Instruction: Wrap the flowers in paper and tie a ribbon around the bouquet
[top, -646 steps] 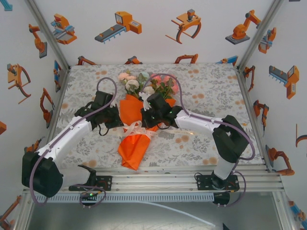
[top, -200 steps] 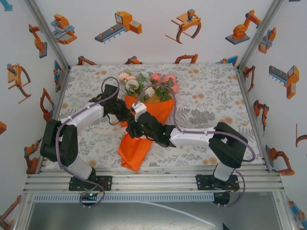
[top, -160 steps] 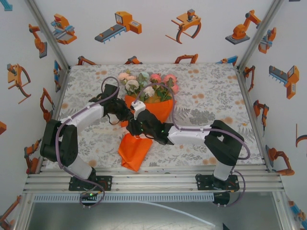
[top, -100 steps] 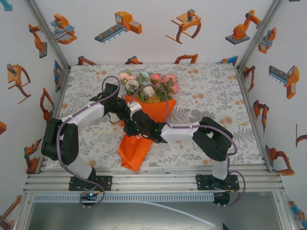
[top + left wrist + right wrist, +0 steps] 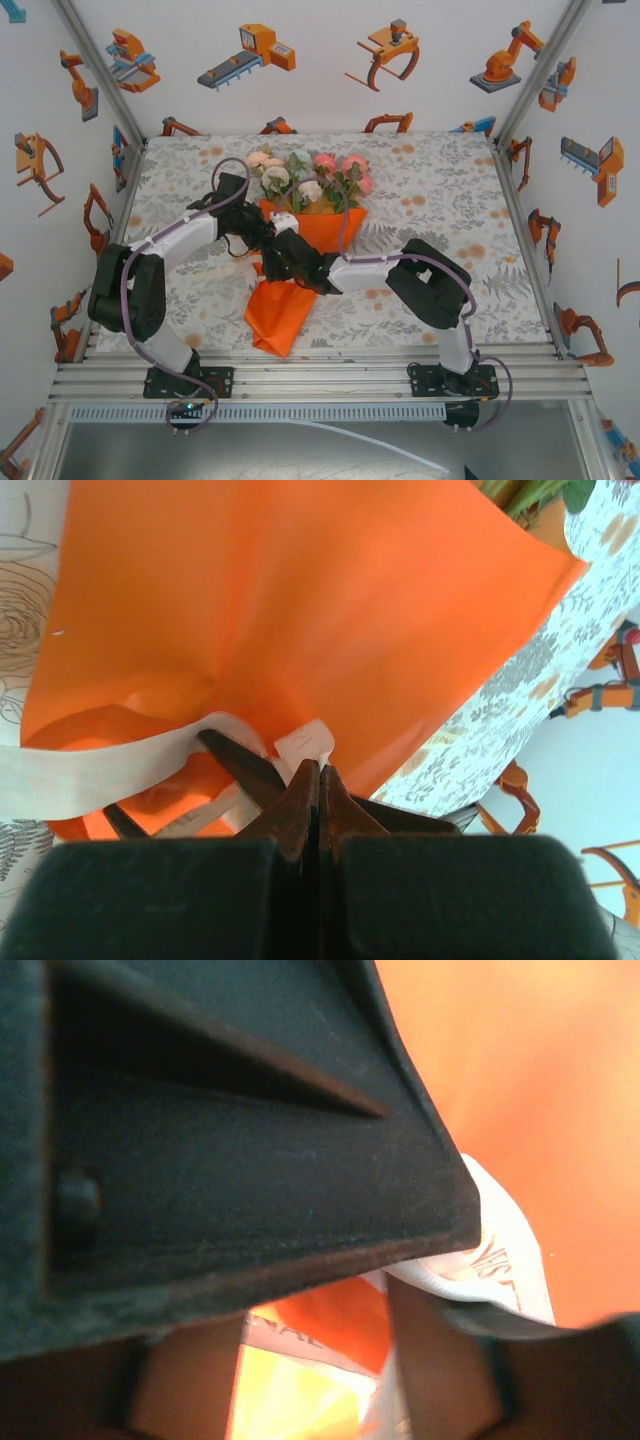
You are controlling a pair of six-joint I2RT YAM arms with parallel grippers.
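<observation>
The bouquet (image 5: 290,290) lies mid-table as an orange paper (image 5: 300,600) cone, with the flowers (image 5: 305,180) at its far, wide end. The cream ribbon (image 5: 90,775) crosses the cone's waist. My left gripper (image 5: 257,237) presses against the cone's left side, and its jaws are shut on a ribbon end (image 5: 305,748). My right gripper (image 5: 273,258) reaches in from the right, right next to the left one. In the right wrist view its fingers (image 5: 300,1200) stand apart, with a lettered stretch of ribbon (image 5: 505,1260) and orange paper between them. The knot area is hidden under both grippers.
The leaf-print tablecloth (image 5: 450,200) covers the table. White walls with orange robot pictures stand close on the left, right and back. The metal rail (image 5: 320,375) with both arm bases runs along the near edge. There is free cloth to the right of the bouquet.
The right arm has folded and slid its gripper left along the cone's waist, up to the left gripper, and its jaws have opened. The left gripper has moved across and down, shut.
</observation>
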